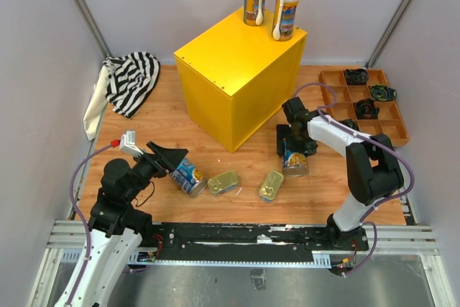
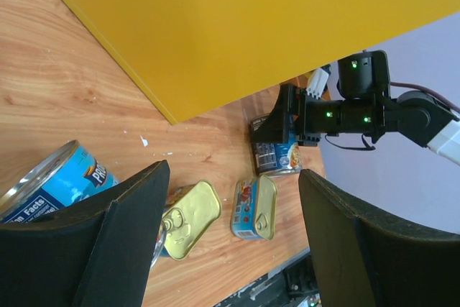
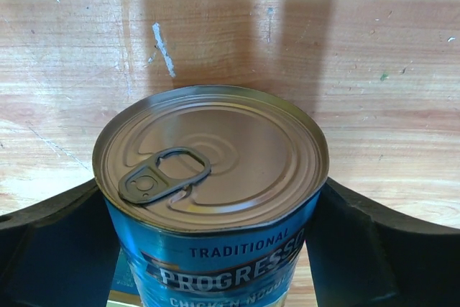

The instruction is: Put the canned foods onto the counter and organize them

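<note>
right wrist only, blue can's (image 3: 215, 249) pull tab (image 3: 164, 175)

Smooth metal can (image 3: 215, 156), scuffed wood table (image 3: 302, 26), perhaps matt yellow box (image 1: 233, 88)

Getting bright, even light from overhead in the top view, throwing only soft, short shadows beside the yellow box (image 1: 237, 84) and looking pretty sharp across the wooden table (image 1: 165, 127). Picking up a dull brownish sheen on the lid of the blue can (image 3: 212, 159) in the right wrist view, casting two broad shadow bands on the wood behind it. Blurring out and going near-black on the close-up fingers (image 2: 108, 249) in the left wrist view, rendering the box's side flat and evenly lit.
</note>
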Robot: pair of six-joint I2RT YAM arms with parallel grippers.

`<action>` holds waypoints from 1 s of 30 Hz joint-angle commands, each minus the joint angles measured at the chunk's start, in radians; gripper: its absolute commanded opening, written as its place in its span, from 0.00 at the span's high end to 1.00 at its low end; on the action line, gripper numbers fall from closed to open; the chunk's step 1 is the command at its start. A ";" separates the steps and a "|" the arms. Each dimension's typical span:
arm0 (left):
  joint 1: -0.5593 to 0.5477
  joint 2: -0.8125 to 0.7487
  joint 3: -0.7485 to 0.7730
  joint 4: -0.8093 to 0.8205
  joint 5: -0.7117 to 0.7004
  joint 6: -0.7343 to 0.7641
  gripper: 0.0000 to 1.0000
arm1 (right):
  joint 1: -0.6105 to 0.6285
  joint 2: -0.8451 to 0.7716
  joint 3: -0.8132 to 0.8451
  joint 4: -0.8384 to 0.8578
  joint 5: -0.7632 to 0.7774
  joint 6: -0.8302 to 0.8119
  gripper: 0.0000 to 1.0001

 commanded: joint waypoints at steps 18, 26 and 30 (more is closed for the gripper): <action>-0.005 -0.034 0.049 -0.006 -0.021 0.033 0.23 | -0.013 -0.287 -0.040 0.023 0.070 -0.051 0.94; -0.006 -0.063 0.035 -0.010 -0.035 0.001 0.23 | -0.011 -0.393 -0.010 0.032 0.115 -0.064 0.99; -0.005 -0.086 0.017 -0.003 -0.039 -0.028 0.23 | -0.002 -0.455 0.053 0.028 0.158 -0.094 0.99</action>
